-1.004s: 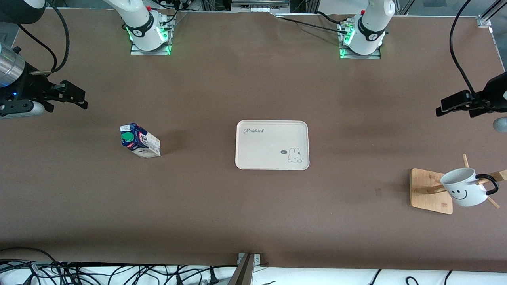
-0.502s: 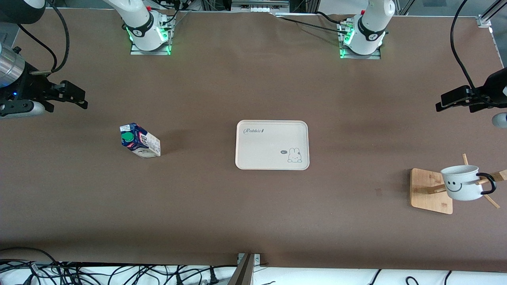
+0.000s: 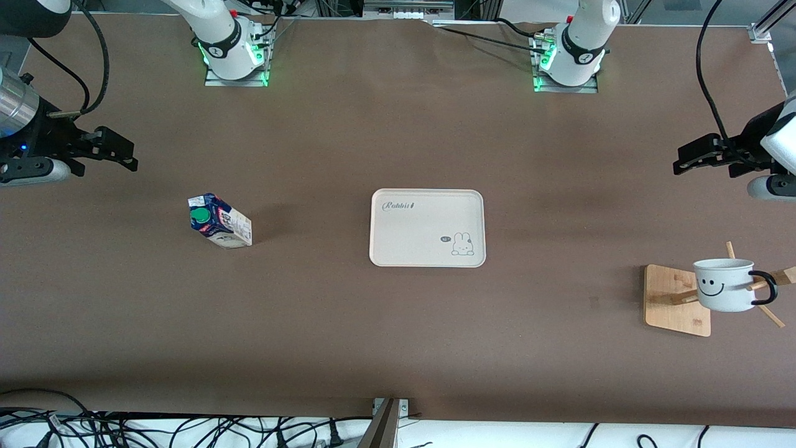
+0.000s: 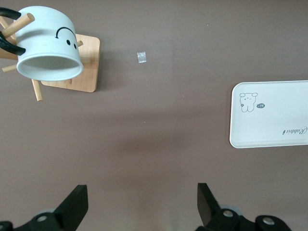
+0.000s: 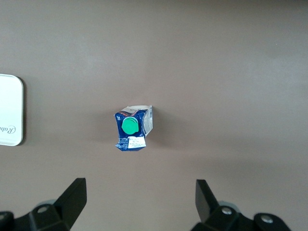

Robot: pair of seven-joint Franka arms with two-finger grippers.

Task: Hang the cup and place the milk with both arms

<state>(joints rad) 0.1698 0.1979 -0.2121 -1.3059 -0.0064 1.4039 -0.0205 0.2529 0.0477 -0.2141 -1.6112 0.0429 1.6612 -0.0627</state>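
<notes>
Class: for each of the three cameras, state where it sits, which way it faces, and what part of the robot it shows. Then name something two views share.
Front view: high across the table, facing both bases; shows left gripper and right gripper, both open, above bare table.
Left wrist view: on the left wrist, looking down at the cup hung on the rack; its own fingers show.
Right wrist view: on the right wrist, looking down at the upright milk; its own fingers show.
Shared: both wrist views catch the tray.
</notes>
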